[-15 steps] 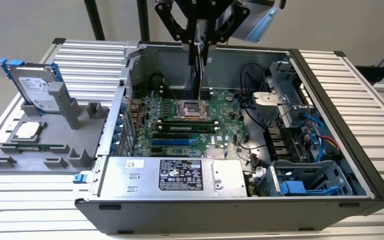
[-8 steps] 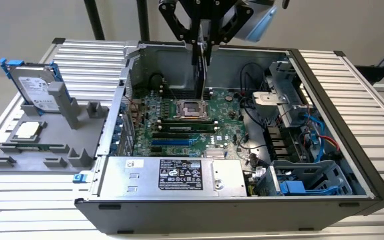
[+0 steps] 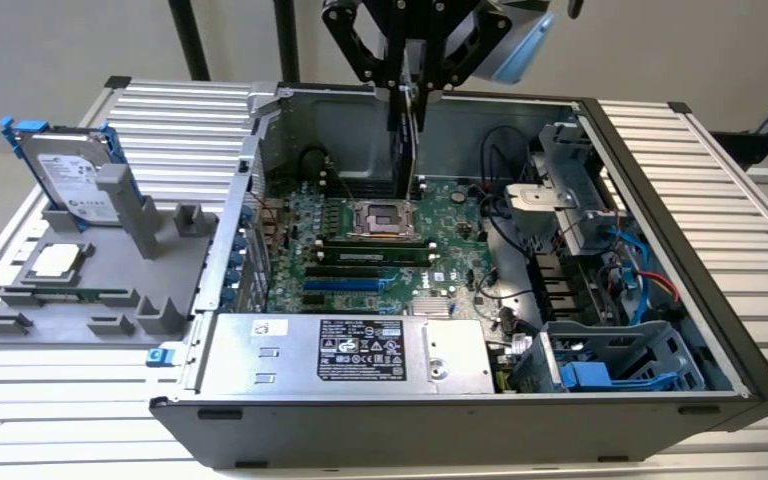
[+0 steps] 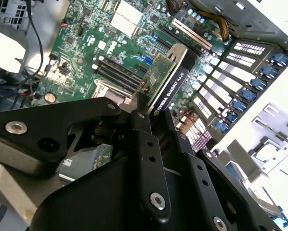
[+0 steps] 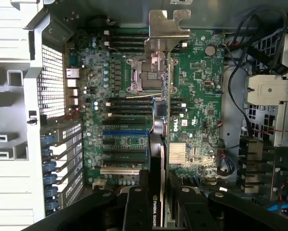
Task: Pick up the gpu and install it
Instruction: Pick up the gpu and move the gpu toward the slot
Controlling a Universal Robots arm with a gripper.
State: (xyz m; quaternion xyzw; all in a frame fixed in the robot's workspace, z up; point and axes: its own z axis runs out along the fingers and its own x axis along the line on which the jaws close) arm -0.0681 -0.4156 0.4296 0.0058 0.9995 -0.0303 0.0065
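The gpu (image 3: pixel 411 140) hangs edge-on above the back half of the open computer case (image 3: pixel 664 250), over the motherboard (image 3: pixel 357 250). My gripper (image 3: pixel 408 95) is shut on its upper edge. In the second wrist view the gpu (image 4: pixel 169 79) shows its green board on one face and its black shroud on the other, held by the gripper (image 4: pixel 149 113). In the first wrist view the gpu (image 5: pixel 166 120) is a thin line between the black fingers (image 5: pixel 137 197), with its silver bracket (image 5: pixel 165 29) at the far end, over the processor socket (image 5: pixel 149 72). The card is above the board, not in a slot.
Expansion slots (image 3: pixel 344 285) lie in front of the socket, toward the power supply (image 3: pixel 344 350). Cables (image 3: pixel 518 250) and a drive cage (image 3: pixel 598 360) fill the exterior view's right side of the case. A grey fixture (image 3: pixel 77 280) at the left holds a hard drive (image 3: pixel 71 180) and a memory stick (image 3: pixel 64 296).
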